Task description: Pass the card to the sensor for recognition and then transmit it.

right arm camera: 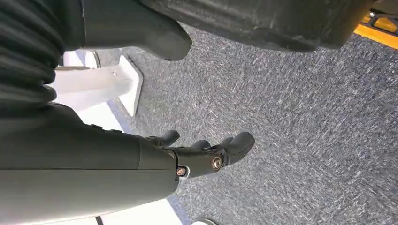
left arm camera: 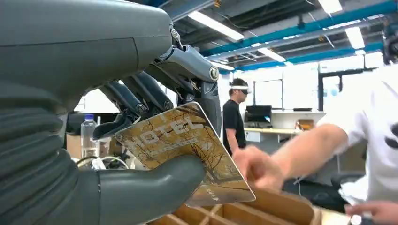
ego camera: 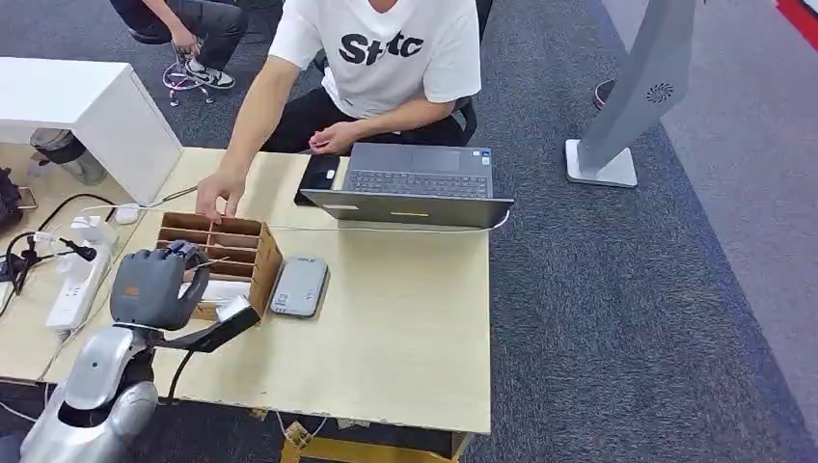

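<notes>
The left hand (ego camera: 154, 286) pinches the card (left arm camera: 185, 152), a brown one printed HOTEL, between its thick thumb below and its dark fingers (left arm camera: 136, 96) above, so that the card juts out past the fingertips over the wooden compartment box (ego camera: 256, 253). Just beside that box on the surface (ego camera: 405, 328) lies the grey sensor (ego camera: 299, 285), and beyond it a person's hand (ego camera: 218, 198) rests at the box's far edge near an open laptop (ego camera: 415, 183). The right hand (right arm camera: 206, 152) hangs over grey carpet with its fingers loosely apart, holding nothing.
</notes>
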You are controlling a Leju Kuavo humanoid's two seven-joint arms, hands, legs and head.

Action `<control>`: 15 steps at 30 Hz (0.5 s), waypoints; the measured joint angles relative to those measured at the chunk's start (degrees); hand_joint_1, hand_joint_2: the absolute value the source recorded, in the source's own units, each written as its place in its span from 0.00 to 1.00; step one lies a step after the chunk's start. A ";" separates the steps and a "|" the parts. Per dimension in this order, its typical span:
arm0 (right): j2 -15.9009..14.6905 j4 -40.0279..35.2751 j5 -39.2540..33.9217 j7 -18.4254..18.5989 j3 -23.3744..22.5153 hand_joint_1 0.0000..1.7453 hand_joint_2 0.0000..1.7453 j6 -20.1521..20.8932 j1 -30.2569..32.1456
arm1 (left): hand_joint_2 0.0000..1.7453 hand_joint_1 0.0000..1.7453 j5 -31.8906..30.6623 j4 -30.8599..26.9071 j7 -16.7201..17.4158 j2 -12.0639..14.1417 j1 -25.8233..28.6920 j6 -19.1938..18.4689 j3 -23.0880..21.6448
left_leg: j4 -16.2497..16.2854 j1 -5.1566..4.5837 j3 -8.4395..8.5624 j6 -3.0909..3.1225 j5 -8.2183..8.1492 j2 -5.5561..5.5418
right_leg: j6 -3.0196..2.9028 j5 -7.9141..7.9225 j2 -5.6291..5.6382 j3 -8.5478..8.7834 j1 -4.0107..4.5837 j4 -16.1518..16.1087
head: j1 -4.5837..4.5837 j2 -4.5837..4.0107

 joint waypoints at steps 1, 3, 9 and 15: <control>0.00 0.00 0.02 0.00 0.00 0.00 1.00 0.02 0.00 | 1.00 1.00 0.39 -0.17 0.00 0.02 -0.22 -0.17 0.82 | 0.00 0.00 0.00 0.00 0.00 0.00 | 0.00 0.00 0.00 0.00 0.00 0.00 | 0.00 0.00; 0.00 0.00 0.20 0.02 0.02 0.00 1.00 0.07 0.00 | 1.00 1.00 0.65 -0.26 -0.07 0.02 -0.83 -0.26 2.14 | 0.00 0.00 0.01 0.00 0.00 0.00 | 0.00 0.00 0.00 0.00 0.00 0.00 | 0.00 0.00; 0.00 0.00 1.20 0.20 1.01 0.00 1.00 0.28 -0.08 | 1.00 1.00 -1.44 3.90 0.92 0.20 -6.33 0.57 5.11 | 0.00 0.01 0.01 -0.03 0.07 -0.08 | -0.02 0.04 -0.04 0.02 0.01 0.02 | -0.02 0.00; 0.00 0.00 1.22 0.17 1.42 0.00 1.00 0.44 -0.20 | 1.00 1.00 -1.38 13.01 0.79 0.02 -11.22 3.00 6.71 | 0.00 0.01 0.01 -0.03 0.07 -0.05 | -0.03 0.05 0.00 0.01 0.01 0.03 | 0.00 0.00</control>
